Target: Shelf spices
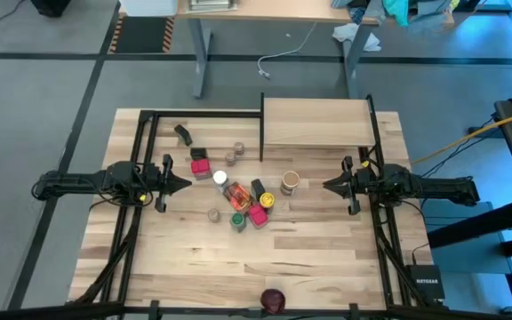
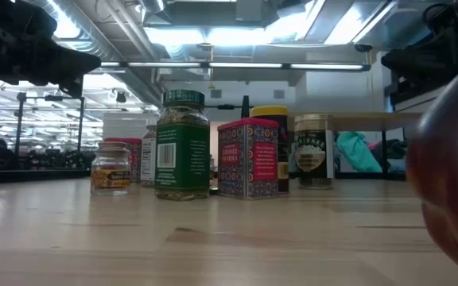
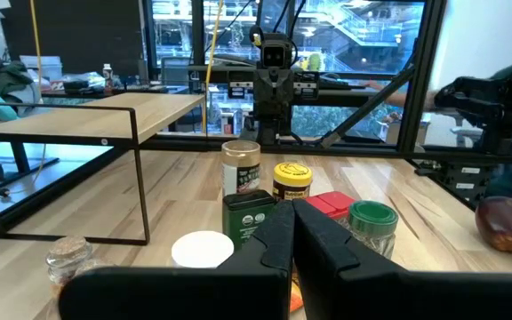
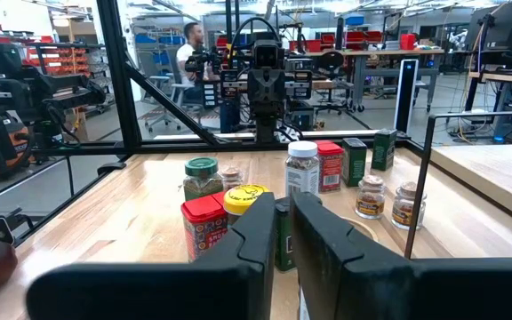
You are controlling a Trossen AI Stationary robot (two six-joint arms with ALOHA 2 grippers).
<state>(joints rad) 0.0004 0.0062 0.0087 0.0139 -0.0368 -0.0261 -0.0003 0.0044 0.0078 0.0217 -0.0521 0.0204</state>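
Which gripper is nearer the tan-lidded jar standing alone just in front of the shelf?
Right. The right gripper sits just beside the tan-lidded jar; the left gripper is across the spice cluster, much farther away.

Dark red round object [image 1: 273,300] at table's near edge, well apart from both claws, seated person [image 4: 189,49] in room beyond the right claw.

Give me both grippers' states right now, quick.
Left gripper: closed, holding nothing, at the table's left side beside the spice jars.
Right gripper: slightly open, holding nothing, at the table's right side.
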